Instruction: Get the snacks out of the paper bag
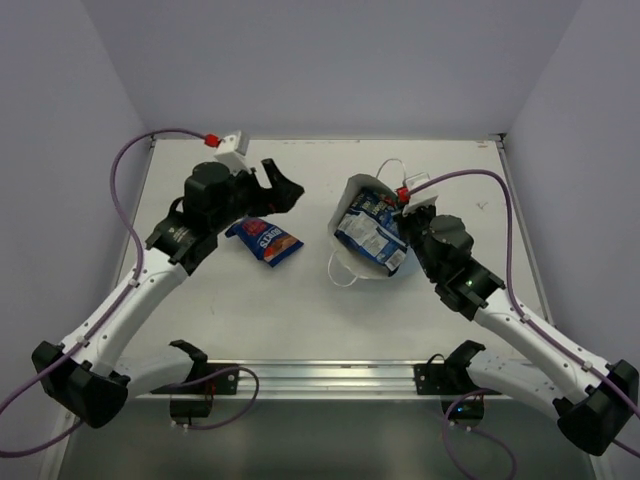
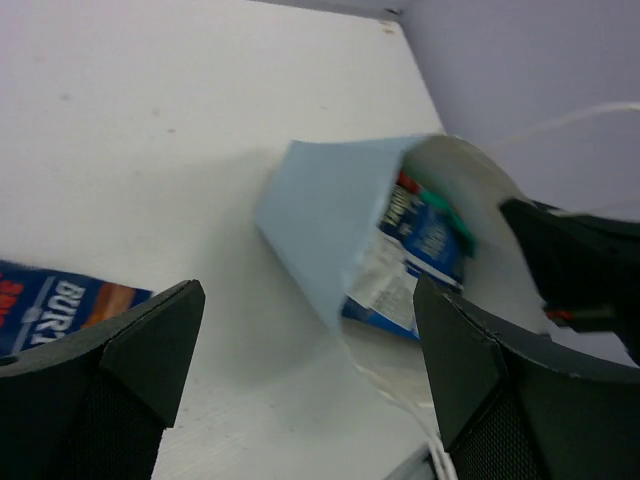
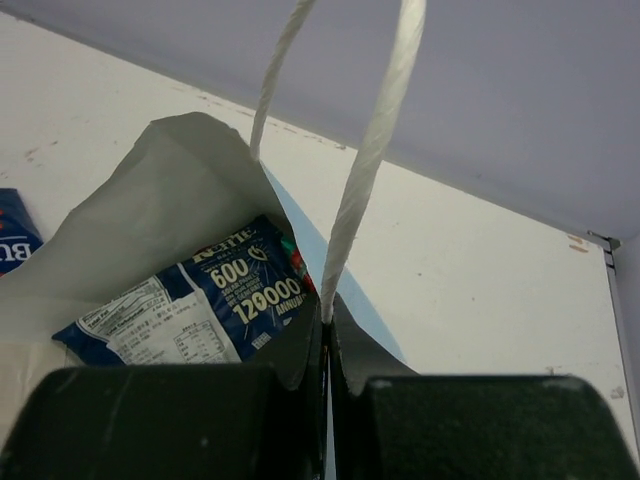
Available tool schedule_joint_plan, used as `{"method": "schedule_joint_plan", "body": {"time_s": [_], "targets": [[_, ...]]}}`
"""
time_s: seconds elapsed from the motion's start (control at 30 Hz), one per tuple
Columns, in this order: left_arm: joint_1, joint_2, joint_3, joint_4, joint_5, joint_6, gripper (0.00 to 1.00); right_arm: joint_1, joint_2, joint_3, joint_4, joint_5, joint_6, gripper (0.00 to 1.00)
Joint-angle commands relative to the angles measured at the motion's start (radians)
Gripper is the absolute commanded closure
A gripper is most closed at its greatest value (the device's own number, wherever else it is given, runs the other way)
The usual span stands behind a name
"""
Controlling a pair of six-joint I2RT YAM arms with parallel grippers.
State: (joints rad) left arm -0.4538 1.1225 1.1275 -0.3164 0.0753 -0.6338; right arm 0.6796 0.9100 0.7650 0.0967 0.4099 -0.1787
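The right gripper [image 3: 328, 340] pinches the rim of the tipped paper bag [image 2: 320, 215], a blue-white packet [image 3: 190, 300] inside its mouth, while the left gripper [image 1: 283, 185] hangs wide apart and empty near a dark blue packet [image 1: 264, 240] lying on the table [image 1: 300, 310].

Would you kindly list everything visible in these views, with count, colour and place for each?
table: one, white, under everything.
paper bag: one, light blue with a white inside, held by its rim right of centre, mouth open.
cord handles: two, white, at the bag's mouth.
packet on the table: one, dark blue with red, left of the bag.
packets in the bag: one blue-white plainly visible, teal and red edges behind it; total cannot be told.
cables: two, purple, one along each arm.
left claw: one, black, open, left of the bag.
right claw: one, black, shut on the bag's rim.
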Motion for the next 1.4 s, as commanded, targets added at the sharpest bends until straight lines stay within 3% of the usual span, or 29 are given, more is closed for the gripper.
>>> {"method": "schedule_joint_plan", "body": {"time_s": [0.0, 0.13, 0.43, 0.73, 0.97, 1.37], "targets": [[-0.159, 0.037, 0.072, -0.058, 0.014, 0.01, 0.07, 0.028, 0.007, 0.056, -0.02, -0.057, 0.038, 1.0], [-0.353, 0.14, 0.159, -0.059, -0.071, 0.04, 0.09, 0.041, 0.017, 0.057, -0.029, -0.054, 0.031, 1.0], [-0.522, 0.342, 0.288, -0.053, -0.253, 0.134, 0.11, 0.046, 0.021, 0.066, -0.051, -0.049, 0.038, 1.0], [-0.505, 0.47, 0.27, 0.048, -0.407, 0.321, 0.1, 0.046, -0.013, 0.066, -0.091, -0.051, 0.021, 1.0], [-0.473, 0.471, 0.206, 0.174, -0.293, 0.427, 0.08, 0.044, -0.057, 0.06, -0.129, -0.075, 0.013, 1.0], [-0.454, 0.549, 0.175, 0.145, -0.189, 0.434, 0.17, 0.046, -0.057, 0.066, -0.129, -0.1, 0.016, 1.0]]}}
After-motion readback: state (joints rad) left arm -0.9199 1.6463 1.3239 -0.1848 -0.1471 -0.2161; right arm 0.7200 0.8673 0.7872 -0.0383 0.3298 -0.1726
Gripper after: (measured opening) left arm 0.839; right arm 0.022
